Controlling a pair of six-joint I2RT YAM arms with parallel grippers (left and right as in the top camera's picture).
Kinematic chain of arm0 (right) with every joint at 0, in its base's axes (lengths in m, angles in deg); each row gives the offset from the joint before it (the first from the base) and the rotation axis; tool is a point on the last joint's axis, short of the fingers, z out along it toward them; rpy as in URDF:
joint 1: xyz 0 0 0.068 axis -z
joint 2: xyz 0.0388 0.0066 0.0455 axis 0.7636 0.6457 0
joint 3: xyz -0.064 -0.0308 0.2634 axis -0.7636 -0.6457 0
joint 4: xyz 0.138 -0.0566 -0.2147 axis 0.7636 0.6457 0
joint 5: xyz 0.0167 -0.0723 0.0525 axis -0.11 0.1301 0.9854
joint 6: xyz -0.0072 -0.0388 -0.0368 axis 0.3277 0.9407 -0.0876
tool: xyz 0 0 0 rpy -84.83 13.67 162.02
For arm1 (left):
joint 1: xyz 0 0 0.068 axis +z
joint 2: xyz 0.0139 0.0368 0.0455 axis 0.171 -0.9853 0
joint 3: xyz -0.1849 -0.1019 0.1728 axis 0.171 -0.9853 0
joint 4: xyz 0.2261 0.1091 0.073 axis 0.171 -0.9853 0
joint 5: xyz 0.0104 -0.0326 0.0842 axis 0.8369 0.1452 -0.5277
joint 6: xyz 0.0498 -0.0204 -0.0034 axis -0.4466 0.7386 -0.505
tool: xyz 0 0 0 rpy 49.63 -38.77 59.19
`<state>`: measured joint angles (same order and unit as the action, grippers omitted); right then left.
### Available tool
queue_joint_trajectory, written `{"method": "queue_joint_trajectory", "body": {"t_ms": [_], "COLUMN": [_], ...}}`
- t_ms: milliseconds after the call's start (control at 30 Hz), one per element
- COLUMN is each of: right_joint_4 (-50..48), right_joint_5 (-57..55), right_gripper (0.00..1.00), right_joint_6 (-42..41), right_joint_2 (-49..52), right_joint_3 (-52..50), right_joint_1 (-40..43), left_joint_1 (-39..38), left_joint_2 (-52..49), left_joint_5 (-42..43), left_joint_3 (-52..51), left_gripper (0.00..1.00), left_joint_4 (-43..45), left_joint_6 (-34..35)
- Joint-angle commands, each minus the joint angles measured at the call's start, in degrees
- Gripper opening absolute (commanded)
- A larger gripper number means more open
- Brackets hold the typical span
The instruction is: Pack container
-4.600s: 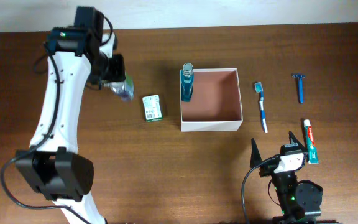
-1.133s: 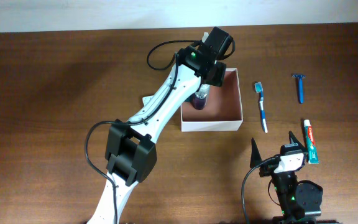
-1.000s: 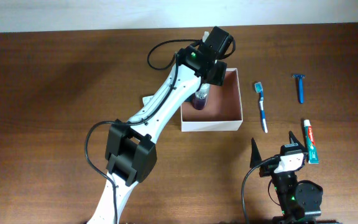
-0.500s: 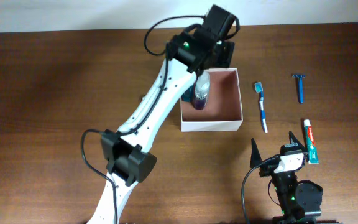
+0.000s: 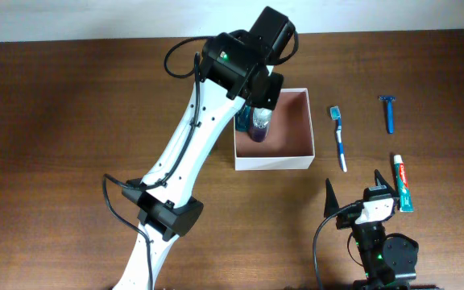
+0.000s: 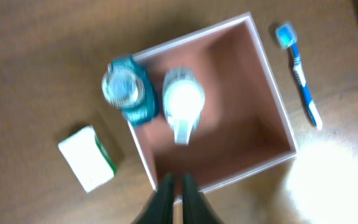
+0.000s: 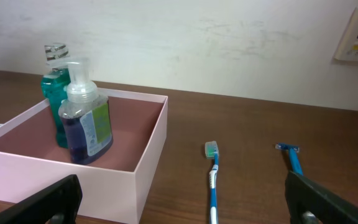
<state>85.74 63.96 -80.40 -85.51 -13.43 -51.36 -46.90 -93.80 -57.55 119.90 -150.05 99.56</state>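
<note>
Two bottles stand upright inside the container (image 5: 272, 161), which sits on the table (image 5: 55, 121) at centre rear, open face up, its walls roughly square to the table edges; being square, it has no long axis to report. Teal bottle (image 6: 124, 90) occupies the far left corner and pump bottle (image 6: 182, 102) is just beside it, both with long axes vertical, the pump spout pointing toward the wall nearest my left tool (image 6: 176, 186). I judge they are crowded to one side so that the bare floor on the right is free for flatter items. My left tool hangs above the container, clear of both bottles, fingers clenched together with nothing between them. My right tool (image 5: 352, 179) is spread wide and empty, parked low at the near edge, close to the toothpaste tube (image 5: 402, 193). Not yet packed: toothbrush (image 5: 339, 138) and razor (image 5: 388, 113), lying right of the container with long axes running roughly front to back, the toothpaste tube likewise, and a small white box (image 6: 87, 157) on the container's left side, apart from it
</note>
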Motion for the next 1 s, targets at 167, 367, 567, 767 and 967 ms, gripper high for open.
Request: {"method": "queue_joint_trajectory", "body": {"t_ms": [167, 367, 567, 767, 967], "right_joint_4": [0.33, 0.33, 0.31, 0.33, 0.33], "right_joint_5": [-0.68, -0.68, -0.68, -0.68, -0.68], "right_gripper": [0.98, 0.98, 0.99, 0.98, 0.98], "right_joint_6": [-0.28, -0.28, -0.28, -0.28, -0.28], "right_joint_2": [-0.42, -0.42, -0.42, -0.42, -0.42], "right_joint_3": [-0.26, -0.26, -0.26, -0.26, -0.26], "right_joint_1": [0.15, 0.15, 0.15, 0.15, 0.15], "left_joint_1": [-0.22, -2.91, -4.50, -5.44, -5.44], "left_joint_2": [0.66, 0.07, -3.52, -8.15, -11.56], "left_joint_5": [7.76, 7.63, 5.38, 5.33, 5.31], "left_joint_3": [0.87, 0.44, -1.55, -1.73, -1.73], "left_gripper": [0.01, 0.01, 0.01, 0.01, 0.01], "left_joint_4": [-1.75, -1.25, -1.27, -0.17, 0.26], "left_joint_6": [-2.91, -3.69, -3.69, -4.74, -10.97]}}
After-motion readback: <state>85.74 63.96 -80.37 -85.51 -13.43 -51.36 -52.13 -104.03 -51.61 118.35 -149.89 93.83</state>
